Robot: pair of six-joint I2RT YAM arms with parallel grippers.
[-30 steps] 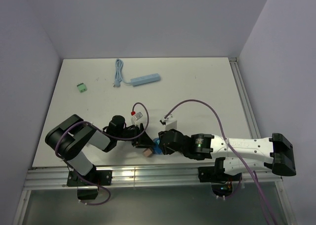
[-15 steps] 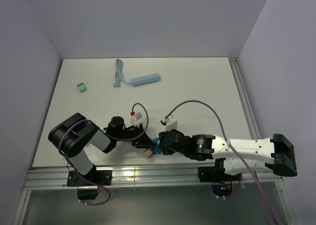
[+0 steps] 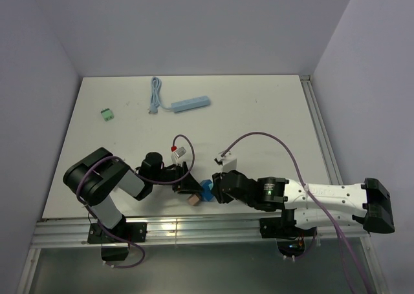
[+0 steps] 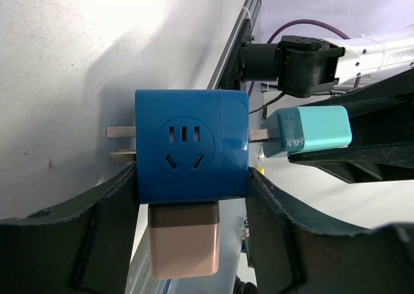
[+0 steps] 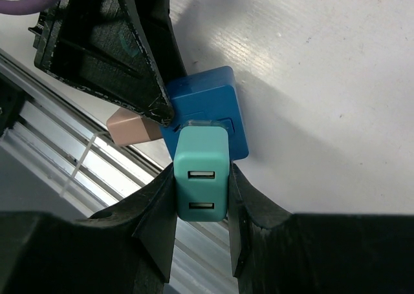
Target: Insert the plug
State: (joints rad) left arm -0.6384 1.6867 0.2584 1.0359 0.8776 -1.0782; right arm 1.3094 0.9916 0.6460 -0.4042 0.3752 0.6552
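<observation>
My left gripper (image 4: 191, 184) is shut on a blue cube socket adapter (image 4: 191, 145) and holds it just above the table near the front edge (image 3: 206, 190). A tan plug (image 4: 184, 249) sits in the cube's lower face. My right gripper (image 5: 202, 190) is shut on a teal USB charger plug (image 5: 201, 174). The teal plug (image 4: 307, 131) lies against the cube's right side. A short length of its metal prong (image 4: 259, 136) shows in the gap, with its tip at the cube's face. In the right wrist view the cube (image 5: 213, 106) is directly beyond the teal plug.
A white camera with a purple cable is mounted on my right gripper. A red-and-white connector (image 3: 176, 150) is nearby. A light blue power strip (image 3: 191, 104) and a green block (image 3: 107, 114) lie far back. The metal rail (image 3: 194, 228) runs along the front edge.
My right arm has shifted slightly to the right with the teal plug, so more of the blue cube shows. The left arm has barely moved.
</observation>
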